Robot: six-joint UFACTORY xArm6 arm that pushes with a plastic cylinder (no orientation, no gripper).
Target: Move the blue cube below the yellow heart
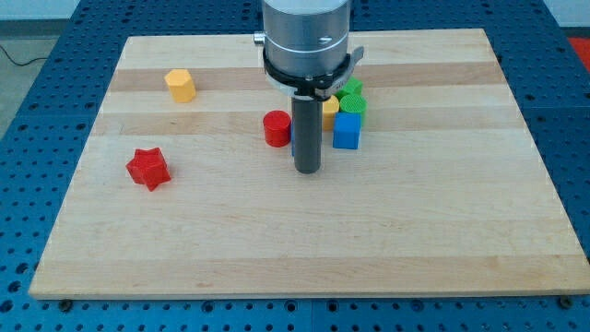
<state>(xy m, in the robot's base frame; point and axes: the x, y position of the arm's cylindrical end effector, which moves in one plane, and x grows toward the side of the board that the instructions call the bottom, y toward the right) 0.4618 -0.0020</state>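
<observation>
The blue cube [347,131] sits right of centre on the wooden board [304,231]. Just above and left of it, a yellow block [331,111] shows partly behind the rod; its shape cannot be made out. My tip [307,171] rests on the board just left of and slightly below the blue cube, with a small gap between them. A sliver of another blue block [292,140] shows at the rod's left edge, mostly hidden.
A red cylinder [277,128] stands just left of the rod. Two green blocks [351,96] sit above the blue cube. A yellow hexagonal block [181,85] lies at the upper left. A red star [148,168] lies at the left.
</observation>
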